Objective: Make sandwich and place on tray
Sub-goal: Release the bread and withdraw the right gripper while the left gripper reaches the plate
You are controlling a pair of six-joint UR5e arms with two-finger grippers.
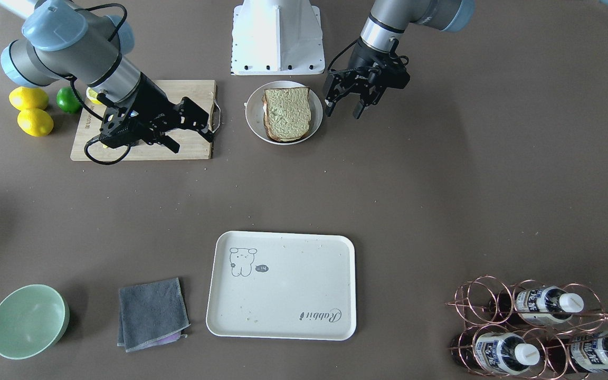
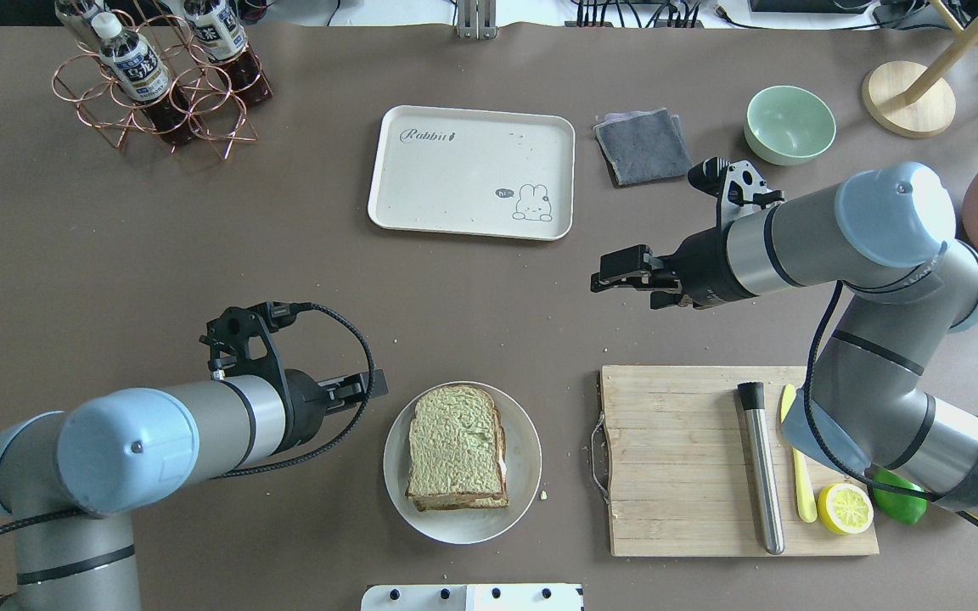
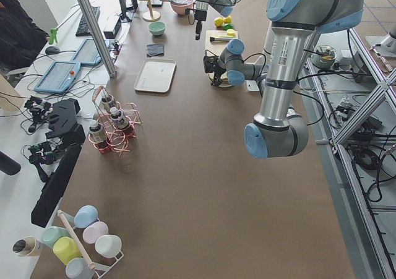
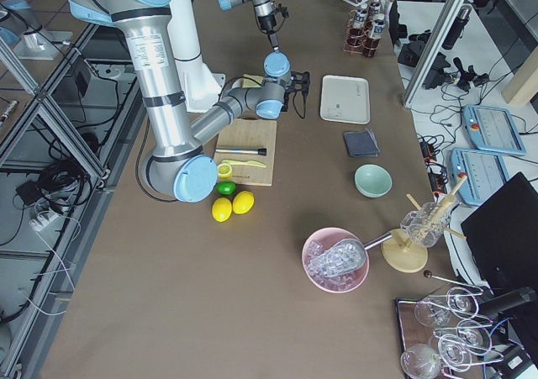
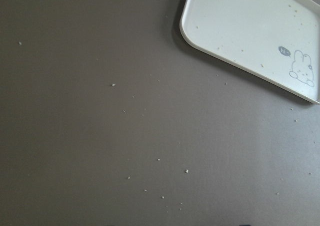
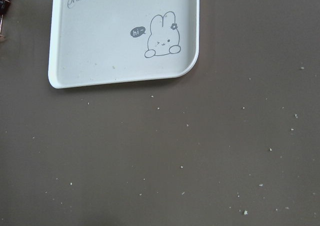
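The sandwich (image 2: 458,445) lies on a round white plate (image 2: 526,441) near the robot's base, with a greenish-tan bread slice on top. It also shows in the front view (image 1: 286,113). The egg is hidden between the slices. The cream tray (image 2: 472,170) with the rabbit drawing lies empty across the table; it also shows in the front view (image 1: 283,295) and both wrist views (image 5: 240,30) (image 6: 120,40). My left gripper (image 1: 344,110) is open and empty just beside the plate. My right gripper (image 2: 625,284) is open and empty, above the table beyond the cutting board.
A wooden cutting board (image 2: 676,458) holds a steel rod (image 2: 761,467), a yellow knife (image 2: 797,467) and a lemon half (image 2: 844,507). A grey cloth (image 2: 642,146) and green bowl (image 2: 789,124) lie right of the tray. A copper bottle rack (image 2: 158,76) stands far left.
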